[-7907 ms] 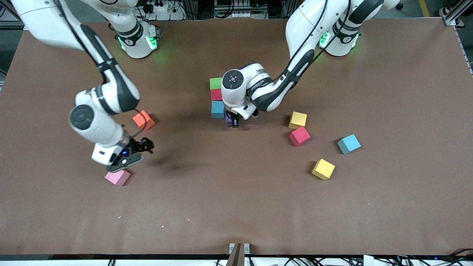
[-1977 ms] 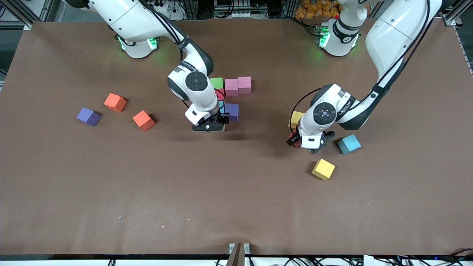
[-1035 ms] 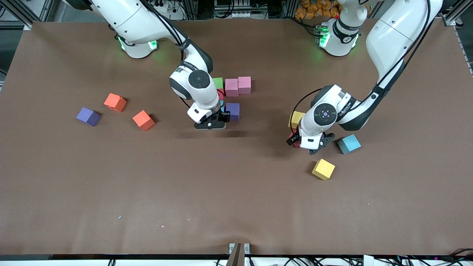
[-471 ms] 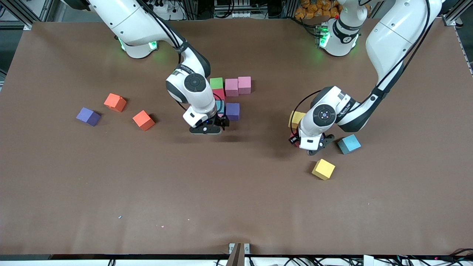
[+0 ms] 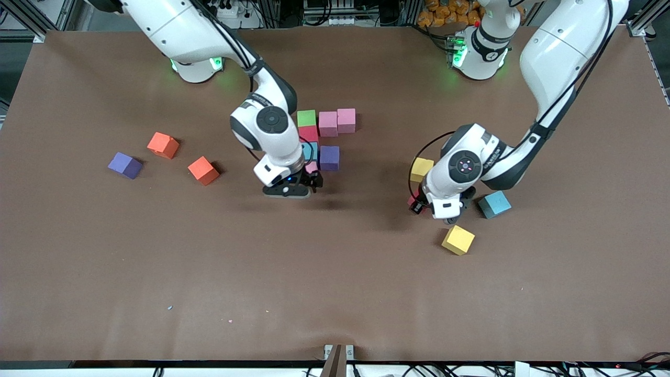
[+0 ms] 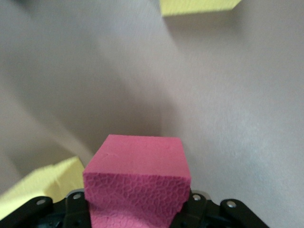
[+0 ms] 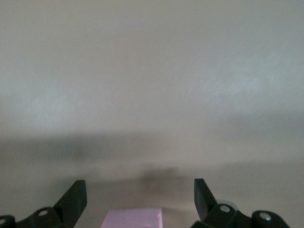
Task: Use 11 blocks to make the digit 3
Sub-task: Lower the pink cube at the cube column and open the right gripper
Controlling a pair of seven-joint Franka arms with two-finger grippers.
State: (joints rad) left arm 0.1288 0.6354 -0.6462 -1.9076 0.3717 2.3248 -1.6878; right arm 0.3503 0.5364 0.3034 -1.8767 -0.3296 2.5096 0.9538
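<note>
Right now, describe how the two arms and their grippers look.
Both arms are glossy white with black joint bands, and a black cable runs along each. Round black caps mark the wrists. The bases glow green. The left gripper and right gripper are black, with dark fingers and silver screws.

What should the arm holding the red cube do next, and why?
Probably lift it and carry it toward the purple block, where the placed blocks sit. The left gripper is shut on the red block, and the right gripper, open, is close to the purple block, so approach carefully.
</note>
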